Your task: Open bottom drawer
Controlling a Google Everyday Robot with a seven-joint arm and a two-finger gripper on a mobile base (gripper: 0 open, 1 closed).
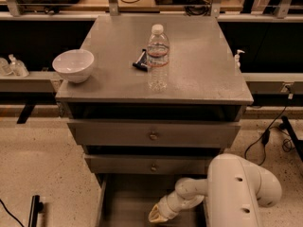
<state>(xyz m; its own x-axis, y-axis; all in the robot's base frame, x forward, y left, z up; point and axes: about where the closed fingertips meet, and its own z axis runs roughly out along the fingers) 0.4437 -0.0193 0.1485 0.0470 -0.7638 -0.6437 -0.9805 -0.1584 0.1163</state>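
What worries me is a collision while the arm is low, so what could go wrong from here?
The gripper sits low over the pulled-out bottom drawer; rising, the arm might catch the middle drawer front above. A jolt could tip the upright water bottle or nudge the bowl at the top's left edge.
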